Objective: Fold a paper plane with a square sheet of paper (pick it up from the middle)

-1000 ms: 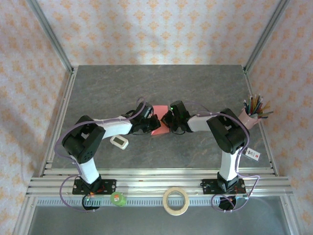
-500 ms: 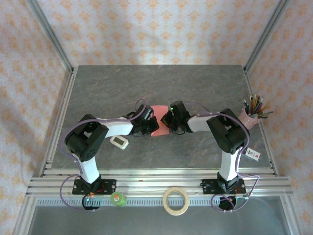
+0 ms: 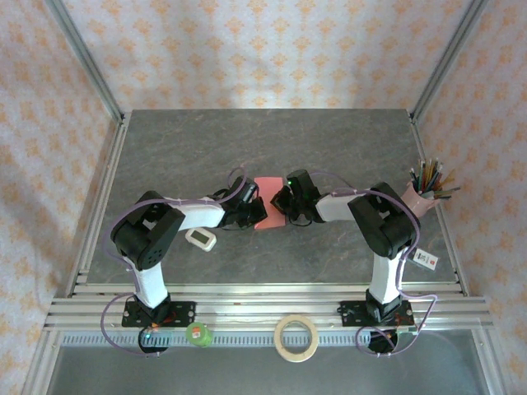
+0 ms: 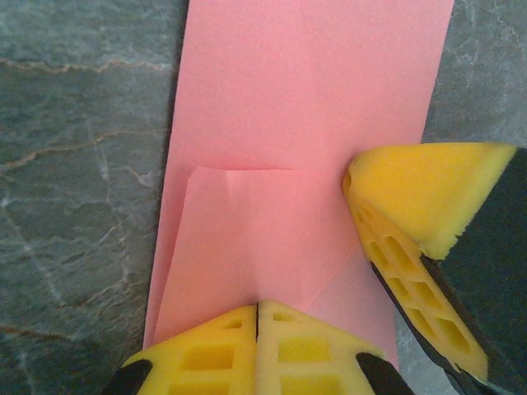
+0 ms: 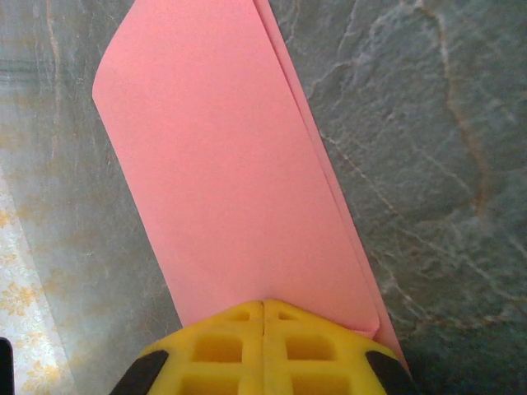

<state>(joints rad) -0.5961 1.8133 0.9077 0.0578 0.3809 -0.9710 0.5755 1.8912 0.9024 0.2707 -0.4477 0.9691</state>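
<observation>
Top external: both arms bend inward from their bases, forearms low over the table [image 3: 165, 148]. The left gripper [image 3: 249, 211] and right gripper [image 3: 285, 206] flank the folded pink paper [image 3: 268, 206], which lies flat between them. In the wrist views each gripper's pads are pressed together, tips resting on the paper; whether they pinch it is unclear.

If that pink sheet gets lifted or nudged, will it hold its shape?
Probably floppy and very light: the pink paper is thin, with a folded flap lying flat. It would likely slide on the smooth table and crease easily.
</observation>
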